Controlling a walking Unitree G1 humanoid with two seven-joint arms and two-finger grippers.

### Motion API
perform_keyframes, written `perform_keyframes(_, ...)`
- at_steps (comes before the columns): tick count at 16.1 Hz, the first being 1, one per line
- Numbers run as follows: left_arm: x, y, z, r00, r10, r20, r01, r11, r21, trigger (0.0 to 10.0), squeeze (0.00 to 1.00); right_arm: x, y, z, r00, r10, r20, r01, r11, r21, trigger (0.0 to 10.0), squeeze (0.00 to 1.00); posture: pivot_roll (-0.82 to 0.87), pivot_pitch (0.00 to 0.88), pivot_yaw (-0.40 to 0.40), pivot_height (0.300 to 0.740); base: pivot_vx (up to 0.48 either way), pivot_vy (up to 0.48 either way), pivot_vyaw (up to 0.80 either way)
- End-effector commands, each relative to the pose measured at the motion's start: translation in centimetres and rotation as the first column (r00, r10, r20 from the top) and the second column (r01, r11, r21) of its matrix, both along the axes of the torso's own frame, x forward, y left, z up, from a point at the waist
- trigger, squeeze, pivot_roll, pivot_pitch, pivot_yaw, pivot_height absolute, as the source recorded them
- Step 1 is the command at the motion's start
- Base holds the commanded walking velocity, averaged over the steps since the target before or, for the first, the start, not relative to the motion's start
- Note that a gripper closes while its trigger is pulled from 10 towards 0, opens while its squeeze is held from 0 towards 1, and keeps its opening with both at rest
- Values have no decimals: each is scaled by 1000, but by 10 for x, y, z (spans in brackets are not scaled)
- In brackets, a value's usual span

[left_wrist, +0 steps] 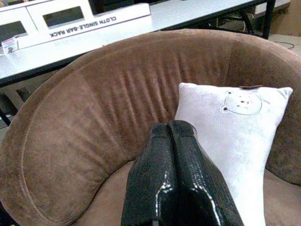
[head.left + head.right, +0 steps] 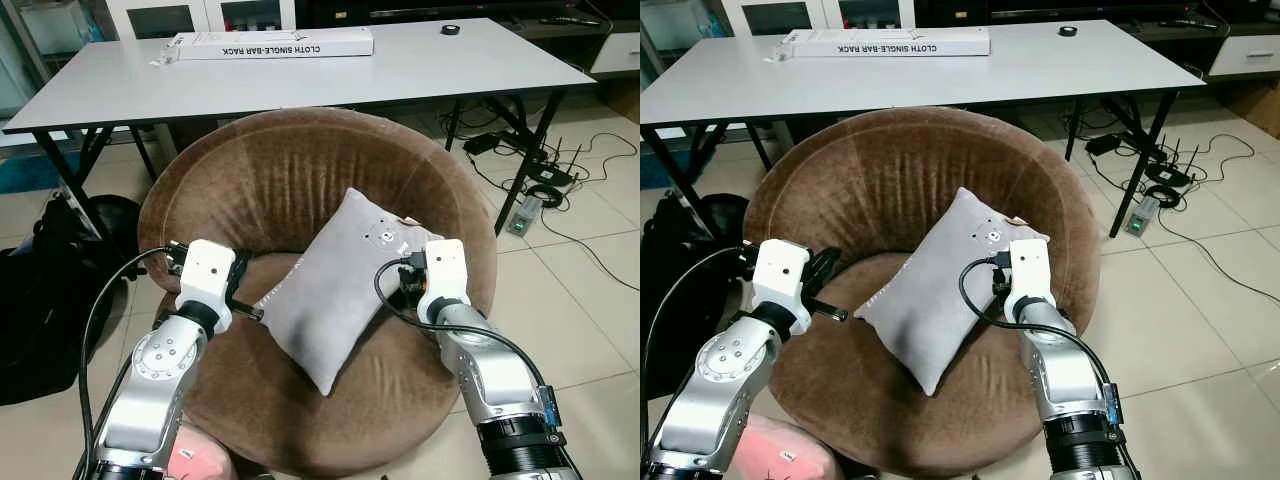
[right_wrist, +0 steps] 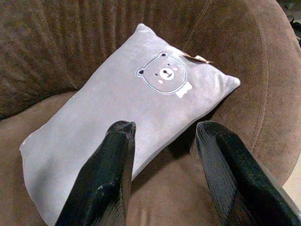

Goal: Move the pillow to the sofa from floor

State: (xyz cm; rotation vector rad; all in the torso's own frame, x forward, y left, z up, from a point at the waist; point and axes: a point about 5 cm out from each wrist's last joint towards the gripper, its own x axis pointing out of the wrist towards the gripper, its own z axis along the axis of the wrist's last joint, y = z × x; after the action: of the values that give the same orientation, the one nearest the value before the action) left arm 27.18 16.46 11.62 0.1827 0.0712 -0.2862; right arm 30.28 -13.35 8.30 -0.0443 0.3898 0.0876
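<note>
The grey pillow [image 2: 345, 285] is propped tilted in the round brown sofa [image 2: 270, 165], its upper corner leaned on the backrest and its lower corner down on the seat cushion in the centre of the frame. Some bare seat is left on either side of it, so a bit of room is there. The left gripper [image 2: 252, 300] is held just beside the pillow's left edge with jaws pressed together, nothing caught between them. The right gripper [image 3: 162, 155] is poised over the pillow's right edge, jaws apart and not clamped on anything. A small bear face is printed near the pillow's top corner.

Behind the sofa, a grey counter [image 2: 430, 70] fills the upper frame, with a long white box [image 2: 270, 43] laid on it. Pale tiled floor [image 2: 580, 330] is seen at right, with cables [image 2: 545, 170] tangled upper right. A black bag [image 2: 45, 300] is cut off at the left edge, and something pink [image 2: 785, 450] at bottom left is too cropped to be made out.
</note>
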Motion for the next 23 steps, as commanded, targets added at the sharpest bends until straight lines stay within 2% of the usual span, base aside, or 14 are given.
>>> perform_keyframes(1,1,3,0,1000,6,-4,-6,1000,-7,10000,0,2,-1,5,1000,-2,9,2,1000,4,10000,0,65,0,49,740,-285,0,0)
perform_keyframes(17,-6,-2,-5,1000,27,-10,-27,999,-25,10000,0,5,-2,7,999,40,5,-40,999,-28,10000,0,87,0,0,740,-287,0,0)
perform_keyframes(23,-8,0,-5,999,45,2,-45,999,-9,10000,0,0,-7,0,998,63,-13,-63,997,-35,10000,0,93,0,-9,740,0,41,0)
